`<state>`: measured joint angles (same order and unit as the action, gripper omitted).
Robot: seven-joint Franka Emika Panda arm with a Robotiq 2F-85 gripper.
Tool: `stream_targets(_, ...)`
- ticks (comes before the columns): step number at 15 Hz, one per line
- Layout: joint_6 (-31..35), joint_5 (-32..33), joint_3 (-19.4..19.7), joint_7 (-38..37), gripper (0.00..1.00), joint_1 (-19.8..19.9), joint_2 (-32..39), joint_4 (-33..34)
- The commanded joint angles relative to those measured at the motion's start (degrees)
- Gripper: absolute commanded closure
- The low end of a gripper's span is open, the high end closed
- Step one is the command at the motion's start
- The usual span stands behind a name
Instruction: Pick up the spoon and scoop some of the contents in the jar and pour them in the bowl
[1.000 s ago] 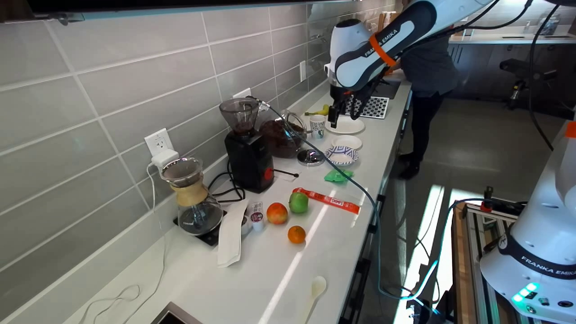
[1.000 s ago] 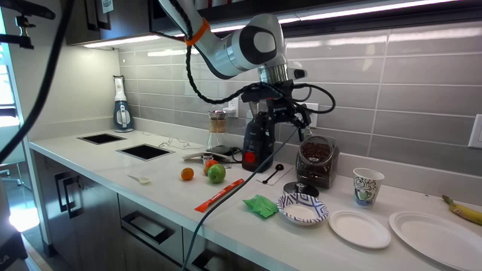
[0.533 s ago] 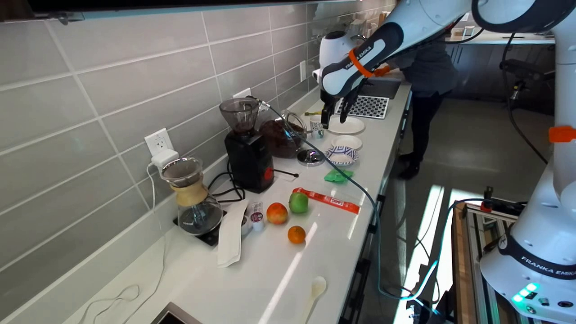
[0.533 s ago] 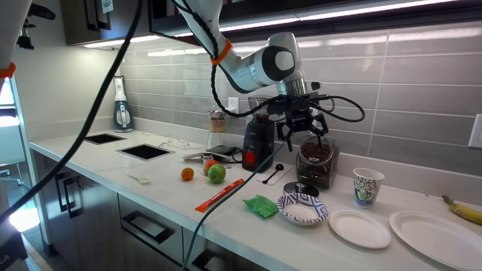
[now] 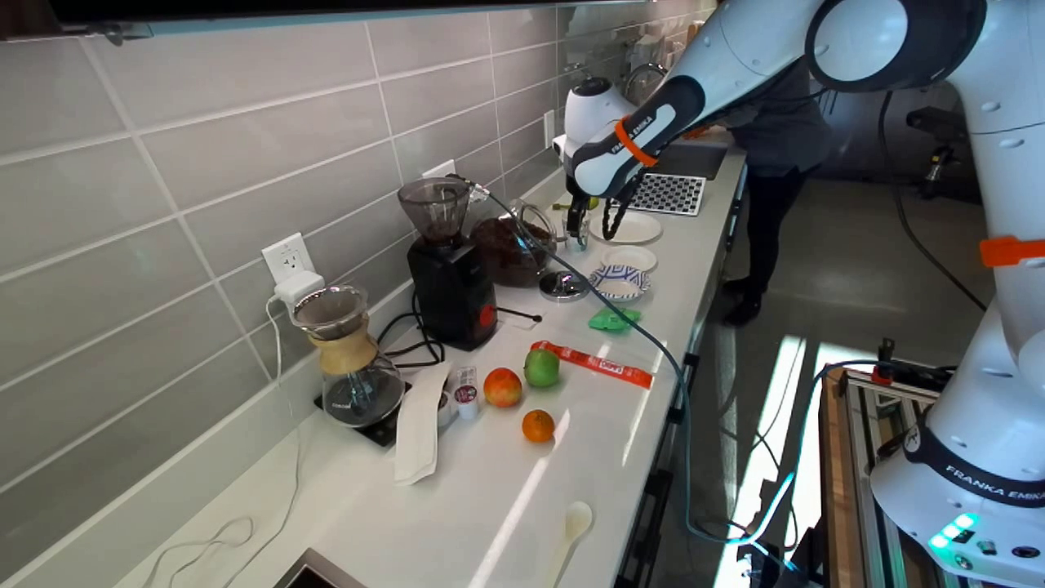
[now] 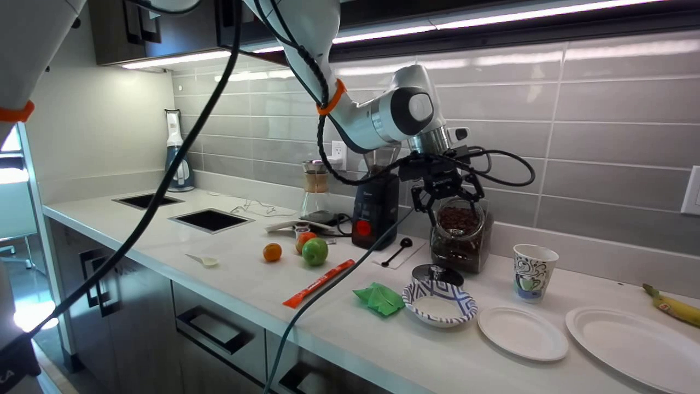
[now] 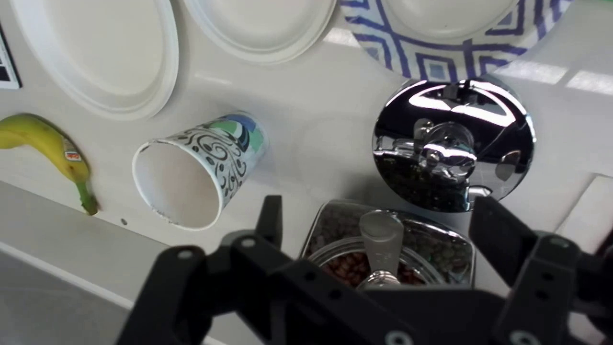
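A glass jar (image 7: pixel 431 239) of brown beans stands open by the wall, also in both exterior views (image 5: pixel 510 257) (image 6: pixel 459 254). A clear handle (image 7: pixel 383 235) with a metallic ring below it rises from the jar's mouth; its lower end is hidden. My gripper (image 7: pixel 376 206) is open over the jar with the handle between its fingers, not touching it. It also shows in both exterior views (image 5: pixel 593 233) (image 6: pixel 453 214). A pale spoon (image 6: pixel 205 261) and a black spoon (image 6: pixel 397 253) lie on the counter. The blue-patterned bowl (image 6: pixel 440 308) stands in front of the jar.
The jar's shiny lid (image 7: pixel 452 146) lies between jar and bowl. A paper cup (image 6: pixel 535 273) and white plates (image 6: pixel 522 334) stand beside it. A black grinder (image 6: pixel 374 210) stands close on the jar's other side. A blue cable (image 6: pixel 328 295) crosses in front.
My gripper has come down and across to the jar's mouth. It has turned so that both fingers show apart. The objects on the counter have not moved.
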<state>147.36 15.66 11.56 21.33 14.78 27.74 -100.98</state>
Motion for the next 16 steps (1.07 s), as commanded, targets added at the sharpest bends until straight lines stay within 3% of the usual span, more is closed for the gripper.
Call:
stream_targets(1, 7.3, 7.9, 4.4, -8.0, 0.00, -3.8, 2.5, -0.7)
stream_targets(9, 11.4, 24.4, 14.3, -22.9, 0.00, -13.3, 5.9, -1.2)
stream_targets(16, 10.8, 37.2, 15.7, -37.2, 0.00, -16.2, 8.1, -1.5)
